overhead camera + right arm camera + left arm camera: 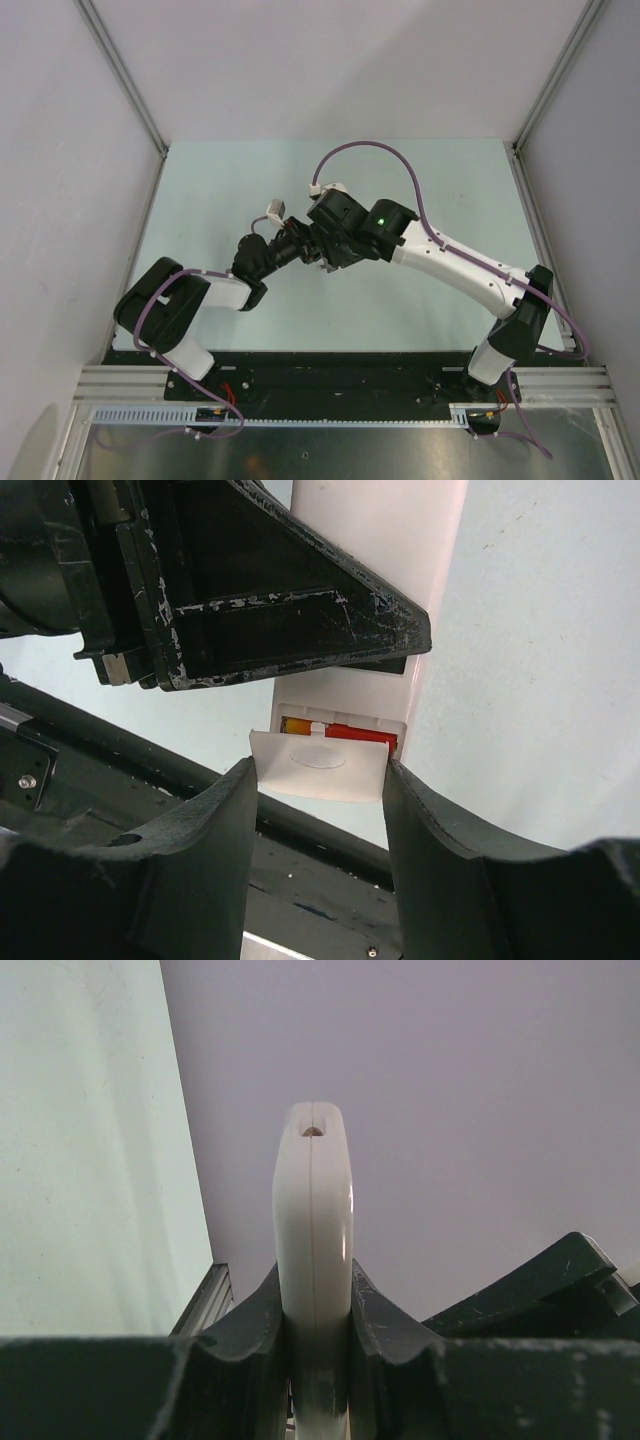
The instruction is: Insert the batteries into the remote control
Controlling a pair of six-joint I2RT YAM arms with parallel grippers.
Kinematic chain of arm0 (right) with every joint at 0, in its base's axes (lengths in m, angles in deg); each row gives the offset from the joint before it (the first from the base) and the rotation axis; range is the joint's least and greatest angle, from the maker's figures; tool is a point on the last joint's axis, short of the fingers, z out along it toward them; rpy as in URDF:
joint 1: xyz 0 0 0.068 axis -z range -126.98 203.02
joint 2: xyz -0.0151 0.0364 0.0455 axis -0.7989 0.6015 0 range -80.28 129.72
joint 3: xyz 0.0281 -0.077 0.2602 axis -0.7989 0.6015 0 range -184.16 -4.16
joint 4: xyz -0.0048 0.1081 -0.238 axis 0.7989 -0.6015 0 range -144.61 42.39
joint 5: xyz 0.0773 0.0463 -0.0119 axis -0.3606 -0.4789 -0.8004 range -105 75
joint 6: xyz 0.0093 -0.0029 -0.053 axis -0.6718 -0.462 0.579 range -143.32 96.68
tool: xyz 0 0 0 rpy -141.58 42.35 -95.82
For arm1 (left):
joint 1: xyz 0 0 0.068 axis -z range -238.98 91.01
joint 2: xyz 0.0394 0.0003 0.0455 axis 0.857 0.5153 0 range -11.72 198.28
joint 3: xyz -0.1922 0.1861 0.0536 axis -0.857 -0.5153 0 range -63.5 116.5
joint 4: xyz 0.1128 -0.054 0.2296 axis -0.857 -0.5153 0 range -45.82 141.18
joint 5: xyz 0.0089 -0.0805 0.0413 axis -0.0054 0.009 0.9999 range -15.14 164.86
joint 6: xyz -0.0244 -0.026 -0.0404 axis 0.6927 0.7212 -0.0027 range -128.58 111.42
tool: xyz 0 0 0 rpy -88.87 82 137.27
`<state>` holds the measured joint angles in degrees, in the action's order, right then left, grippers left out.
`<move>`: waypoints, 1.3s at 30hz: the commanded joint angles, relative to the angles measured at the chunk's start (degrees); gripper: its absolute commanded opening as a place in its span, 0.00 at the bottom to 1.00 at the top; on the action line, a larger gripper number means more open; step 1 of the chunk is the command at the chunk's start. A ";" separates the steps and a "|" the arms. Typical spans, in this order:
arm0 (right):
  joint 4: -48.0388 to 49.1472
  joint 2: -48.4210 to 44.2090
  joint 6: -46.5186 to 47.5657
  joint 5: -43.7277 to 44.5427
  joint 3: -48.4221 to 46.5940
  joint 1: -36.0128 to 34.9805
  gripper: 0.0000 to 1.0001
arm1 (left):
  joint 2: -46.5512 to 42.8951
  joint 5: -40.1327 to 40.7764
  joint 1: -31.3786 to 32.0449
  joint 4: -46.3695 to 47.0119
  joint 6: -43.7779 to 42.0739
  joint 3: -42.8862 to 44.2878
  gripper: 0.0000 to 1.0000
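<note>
- We find the left gripper closed tight on the flat white plastic remote control. The remote stands edge-on between its jaws and reaches out past the fingertips, lifted off the pale green table.
- The right gripper meets it from the other side, jaws about half apart. Between them sits the small white plastic battery cover, its two side edges against the dark fingers. We judge it gripped.
- Just beyond the right fingertips the compartment lies open near the end of the remote. In it we see one small red cylindrical battery with an orange-yellow end, lying crosswise.
- The cover sits tilted at the mouth of the compartment, not flush with the remote's back — whether it is going on or coming off we cannot tell.
- Progress, as we judge it: at least one cell is seated. The cover hides whether a second lies behind it, and no other batteries show in any view.
- What seems left — any missing cell put in, then the cover pressed home flush.
</note>
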<state>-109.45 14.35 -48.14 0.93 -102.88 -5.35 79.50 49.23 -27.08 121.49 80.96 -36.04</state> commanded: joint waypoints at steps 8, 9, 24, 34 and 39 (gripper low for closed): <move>0.40 -0.06 0.12 1.48 1.51 0.98 0.50 | -0.52 0.84 0.27 3.44 0.46 0.57 0.00; 0.58 -0.58 -0.05 2.09 1.68 1.15 0.50 | -0.60 1.10 0.27 3.44 0.81 0.49 0.00; 6.03 -5.42 -1.28 4.47 7.49 1.86 0.48 | -2.45 3.30 0.27 3.17 1.96 0.13 0.00; 5.16 -6.65 -0.93 3.76 7.58 1.86 0.48 | -2.19 2.34 -0.35 2.91 1.96 0.57 0.00; 4.28 -6.74 -0.67 3.85 7.05 1.42 0.48 | -2.01 1.63 -0.52 1.59 1.17 1.10 0.00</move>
<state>-101.93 10.00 -49.21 1.93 -95.34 -4.28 79.48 52.58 -27.04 119.85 81.24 -36.13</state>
